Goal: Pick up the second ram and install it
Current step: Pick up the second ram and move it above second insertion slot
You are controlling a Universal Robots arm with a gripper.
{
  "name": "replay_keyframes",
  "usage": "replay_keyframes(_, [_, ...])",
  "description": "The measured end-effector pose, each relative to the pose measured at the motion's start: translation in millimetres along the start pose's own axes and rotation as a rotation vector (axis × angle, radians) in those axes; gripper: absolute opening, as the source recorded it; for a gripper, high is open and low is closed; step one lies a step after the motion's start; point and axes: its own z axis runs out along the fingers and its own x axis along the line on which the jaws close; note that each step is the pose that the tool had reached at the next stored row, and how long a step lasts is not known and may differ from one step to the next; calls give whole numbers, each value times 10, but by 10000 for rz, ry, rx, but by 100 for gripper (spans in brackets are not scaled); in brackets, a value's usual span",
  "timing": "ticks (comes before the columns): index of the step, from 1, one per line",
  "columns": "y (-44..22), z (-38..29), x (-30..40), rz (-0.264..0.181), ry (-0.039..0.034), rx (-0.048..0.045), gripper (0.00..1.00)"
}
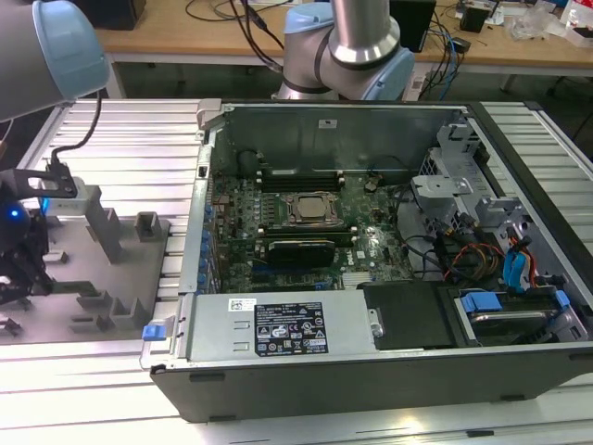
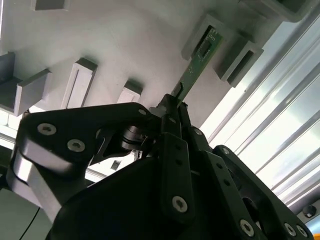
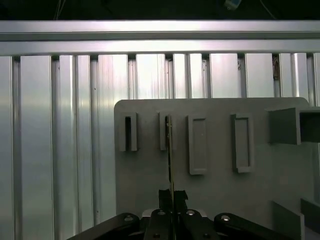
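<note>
Hand (image 2: 173, 107) pinches one end of the second ram (image 2: 201, 59).

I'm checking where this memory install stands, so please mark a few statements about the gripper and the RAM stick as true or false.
1. The gripper is closed on the second ram. True.
2. The computer case lies open with its motherboard exposed. True.
3. The second ram is seated in a motherboard slot. False: in both wrist views its far end is just above a slot of the grey fixture, outside the case.
4. The gripper hangs above the CPU socket. False: in the exterior view it is over the grey fixture, at that view's left of the case.
</note>
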Motion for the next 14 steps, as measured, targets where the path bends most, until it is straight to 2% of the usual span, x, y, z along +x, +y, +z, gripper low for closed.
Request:
replay_keyframes(6, [6,-121,-4,0,0,1,14])
replay_keyframes(14, [16,-350,-13,0,0,1,14])
